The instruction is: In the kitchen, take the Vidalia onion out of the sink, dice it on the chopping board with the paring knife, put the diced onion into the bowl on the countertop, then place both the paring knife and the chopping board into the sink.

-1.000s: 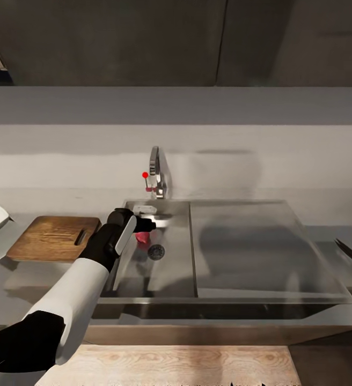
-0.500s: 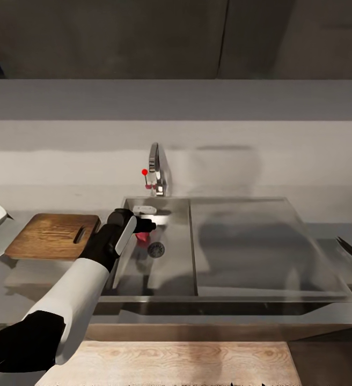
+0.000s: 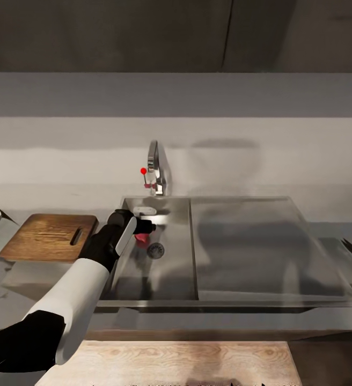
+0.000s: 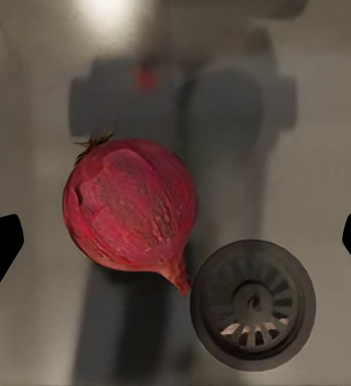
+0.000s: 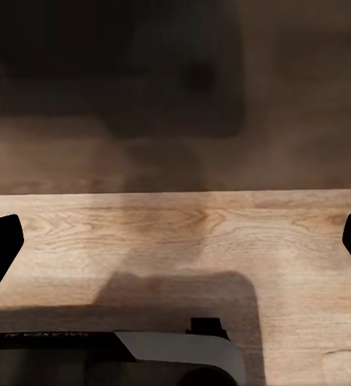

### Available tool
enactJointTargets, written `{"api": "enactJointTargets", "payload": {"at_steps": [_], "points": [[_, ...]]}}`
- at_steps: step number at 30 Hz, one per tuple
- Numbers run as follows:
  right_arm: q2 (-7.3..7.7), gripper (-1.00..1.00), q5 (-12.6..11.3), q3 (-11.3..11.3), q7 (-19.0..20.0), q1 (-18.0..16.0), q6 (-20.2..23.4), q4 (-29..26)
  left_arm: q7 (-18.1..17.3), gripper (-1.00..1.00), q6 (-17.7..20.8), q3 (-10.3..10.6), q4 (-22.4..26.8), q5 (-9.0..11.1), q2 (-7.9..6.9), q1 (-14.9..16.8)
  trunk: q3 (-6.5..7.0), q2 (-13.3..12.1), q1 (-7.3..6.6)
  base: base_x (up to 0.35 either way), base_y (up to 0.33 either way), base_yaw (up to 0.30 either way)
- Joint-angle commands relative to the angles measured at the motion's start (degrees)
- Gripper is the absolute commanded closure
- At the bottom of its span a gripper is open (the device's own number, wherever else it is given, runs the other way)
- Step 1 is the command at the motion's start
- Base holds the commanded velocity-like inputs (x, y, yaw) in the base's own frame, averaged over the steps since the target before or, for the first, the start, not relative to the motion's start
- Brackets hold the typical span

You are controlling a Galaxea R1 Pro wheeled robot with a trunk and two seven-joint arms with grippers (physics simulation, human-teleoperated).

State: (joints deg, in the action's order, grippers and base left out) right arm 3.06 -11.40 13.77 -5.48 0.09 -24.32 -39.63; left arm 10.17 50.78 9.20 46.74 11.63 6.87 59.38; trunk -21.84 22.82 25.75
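Left wrist view: the left gripper [image 4: 175, 241] is held wide open, gripping nothing, above the Vidalia onion [image 4: 131, 213], which lies on the sink [image 3: 170, 268] floor just beside the drain [image 4: 253, 304]. The right gripper [image 5: 175, 241] is likewise spread open and empty over pale wood

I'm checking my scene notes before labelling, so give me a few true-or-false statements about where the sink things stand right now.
1. The Vidalia onion lies in the sink basin beside the drain. True.
2. The left gripper has its jaws shut on the onion. False: they stand wide open, either side of it.
3. The chopping board lies in the basin. False: it lies on the countertop, at the robot's left of the sink.
4. The tap has a red knob. True.
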Motion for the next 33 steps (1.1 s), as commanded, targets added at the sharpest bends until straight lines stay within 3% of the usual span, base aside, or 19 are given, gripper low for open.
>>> {"api": "enactJointTargets", "payload": {"at_steps": [1, 18, 33], "points": [[0.1, -1.0, -0.5, 0.5, -0.5, 0.0, -0.1, -0.1, 0.5, -1.0, 0.2, 0.1, 0.0, 0.6, -0.01, 0.0, -0.17, 0.1, 0.03, 0.017, 0.0, 0.0], [0.1, -1.0, -0.5, 0.6, -0.5, 0.0, -0.1, -0.1, 0.5, -1.0, 0.2, 0.1, 0.0, 0.6, -0.05, 0.0, -1.49, 0.1, 0.03, 0.037, 0.0, 0.0], [0.1, -1.0, -0.4, 0.6, -0.5, 0.0, -0.1, -0.1, 0.5, -1.0, 0.2, 0.1, 0.0, 0.5, -0.44, 0.0, -1.63, 0.1, 0.03, 0.013, 0.0, 0.0]]}}
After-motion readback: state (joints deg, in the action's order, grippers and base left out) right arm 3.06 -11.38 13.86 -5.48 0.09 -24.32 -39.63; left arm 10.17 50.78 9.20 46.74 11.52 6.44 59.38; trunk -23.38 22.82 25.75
